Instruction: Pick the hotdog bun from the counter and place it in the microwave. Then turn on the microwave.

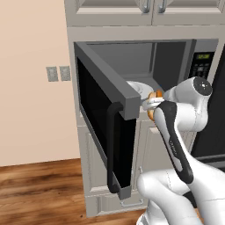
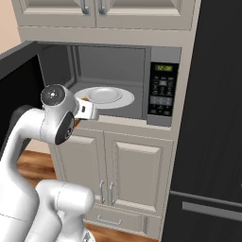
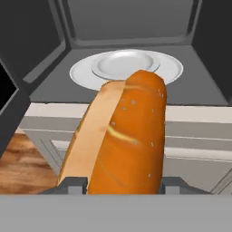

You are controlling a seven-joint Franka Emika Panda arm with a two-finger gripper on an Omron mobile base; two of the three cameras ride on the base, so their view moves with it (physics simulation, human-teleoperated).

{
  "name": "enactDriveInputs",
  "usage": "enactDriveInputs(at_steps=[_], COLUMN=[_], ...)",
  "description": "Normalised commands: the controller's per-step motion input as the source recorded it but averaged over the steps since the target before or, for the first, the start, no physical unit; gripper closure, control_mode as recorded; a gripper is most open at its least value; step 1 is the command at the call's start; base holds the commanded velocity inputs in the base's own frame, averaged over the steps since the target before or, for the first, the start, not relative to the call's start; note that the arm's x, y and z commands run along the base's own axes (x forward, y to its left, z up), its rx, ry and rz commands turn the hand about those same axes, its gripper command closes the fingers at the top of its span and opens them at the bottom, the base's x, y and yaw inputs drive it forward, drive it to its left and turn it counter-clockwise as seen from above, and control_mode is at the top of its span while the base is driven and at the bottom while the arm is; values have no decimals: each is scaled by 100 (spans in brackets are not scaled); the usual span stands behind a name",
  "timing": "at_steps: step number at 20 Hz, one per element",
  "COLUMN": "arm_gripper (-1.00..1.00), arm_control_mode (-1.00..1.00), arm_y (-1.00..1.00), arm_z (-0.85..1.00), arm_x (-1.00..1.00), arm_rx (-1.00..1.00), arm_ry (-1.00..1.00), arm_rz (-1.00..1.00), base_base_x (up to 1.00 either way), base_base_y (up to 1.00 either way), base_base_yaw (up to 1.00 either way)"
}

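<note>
On your left in the left base view you have the microwave (image 1: 145, 66) door (image 1: 103, 127) swung wide open toward the camera, black glass facing left, its black bar handle (image 1: 113, 147) running down the near edge; behind it the grey cavity stands open, and the white turntable plate (image 1: 141, 88) lies on the cavity floor, partly hidden by the door's top corner; just right of that corner you see the gripper (image 1: 151, 104) at the front lip of the opening, with a sliver of the orange hotdog bun (image 1: 151, 97) showing beside the white hand, though the arm covers most of it, so from this side the grip is hard to read.

In the right base view the hand sits at the left front edge of the cavity, in front of the plate's left rim, and the keypad (image 2: 162, 92) with its green display stands at the right of the opening; the tall black fridge (image 2: 212, 118) fills the far right; pale cabinet doors (image 2: 125, 170) lie below the microwave.

The hand view settles it for you: the jaws are pinching the bun near its lower end, one dark fingertip (image 3: 72, 183) on each side; the bun rises up the middle, tan cut face to the left, browned crust to the right, its far tip level with the near rim of the plate; the bun appears held in the air just outside the sill, not yet on the plate.
</note>
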Motion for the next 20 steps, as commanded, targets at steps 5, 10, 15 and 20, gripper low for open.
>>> enactDriveInputs(at_steps=[5, 10, 15, 20], arm_gripper=[100, 100, 100, 100], arm_control_mode=[-100, -100, -100, -100], arm_y=[0, -4, -8, -4], arm_z=[9, 11, 15, 10], arm_x=[26, 27, 27, 25], arm_rx=[0, 1, 7, 10], arm_ry=[-13, -10, -3, 0], arm_rz=[-5, -1, 0, 0], base_base_x=[0, 0, 0, 0], base_base_y=[0, 0, 0, 0], base_base_yaw=[0, 0, 0, 0])
